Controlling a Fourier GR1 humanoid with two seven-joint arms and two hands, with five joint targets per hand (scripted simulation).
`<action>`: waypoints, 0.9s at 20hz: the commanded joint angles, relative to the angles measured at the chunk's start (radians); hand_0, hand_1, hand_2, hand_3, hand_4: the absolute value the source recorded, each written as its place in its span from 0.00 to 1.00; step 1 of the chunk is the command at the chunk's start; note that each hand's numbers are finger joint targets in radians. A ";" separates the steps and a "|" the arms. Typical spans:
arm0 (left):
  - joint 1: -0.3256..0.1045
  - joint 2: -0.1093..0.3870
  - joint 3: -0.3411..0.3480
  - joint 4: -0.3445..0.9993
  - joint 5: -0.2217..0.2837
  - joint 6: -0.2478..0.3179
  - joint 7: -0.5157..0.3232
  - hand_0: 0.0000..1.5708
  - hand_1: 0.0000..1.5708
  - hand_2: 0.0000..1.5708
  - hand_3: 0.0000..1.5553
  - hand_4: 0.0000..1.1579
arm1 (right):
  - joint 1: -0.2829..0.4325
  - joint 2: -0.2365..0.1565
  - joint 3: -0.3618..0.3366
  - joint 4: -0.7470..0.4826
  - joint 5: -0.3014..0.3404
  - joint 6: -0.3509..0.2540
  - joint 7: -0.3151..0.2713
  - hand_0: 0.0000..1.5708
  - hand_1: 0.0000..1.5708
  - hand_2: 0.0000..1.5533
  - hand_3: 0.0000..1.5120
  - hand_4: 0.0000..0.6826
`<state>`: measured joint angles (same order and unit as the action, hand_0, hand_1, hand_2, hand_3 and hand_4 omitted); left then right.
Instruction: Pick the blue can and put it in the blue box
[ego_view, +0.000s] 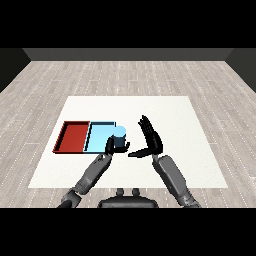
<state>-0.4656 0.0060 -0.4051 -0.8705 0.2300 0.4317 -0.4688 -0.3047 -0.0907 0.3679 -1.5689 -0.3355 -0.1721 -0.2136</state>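
Two grey segmented forearms, black left hand (111, 146), black right hand (150, 137)

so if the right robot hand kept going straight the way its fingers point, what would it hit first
Nothing, as far as this view shows. The right robot hand points up-picture, away from the robot, over bare table; the blue can sits off to its left.

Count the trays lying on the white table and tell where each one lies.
2. The red tray lies at the table's left side; the light blue tray lies right beside it, on its right, with the left hand holding the blue can at its right edge. None seems hidden.
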 joint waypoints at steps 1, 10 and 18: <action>-0.009 0.028 0.012 -0.052 -0.039 0.003 0.067 1.00 1.00 1.00 0.96 0.97 | 0.106 -0.015 -0.022 -0.146 0.021 -0.033 0.002 0.00 0.00 0.00 0.00 0.00; -0.016 0.144 0.081 -0.027 -0.083 0.018 0.140 1.00 1.00 1.00 0.97 0.98 | 0.197 -0.157 -0.302 -0.197 -0.132 0.082 -0.030 0.00 0.00 0.00 0.00 0.00; -0.085 0.283 0.268 0.234 -0.005 -0.084 0.214 1.00 1.00 1.00 0.97 0.94 | 0.249 -0.148 -0.294 -0.239 -0.103 0.059 0.000 0.00 0.00 0.00 0.00 0.00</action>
<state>-0.5227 0.2256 -0.2029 -0.7404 0.2012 0.3967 -0.2806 -0.0435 -0.2260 0.1010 -1.7848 -0.4394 -0.0932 -0.2510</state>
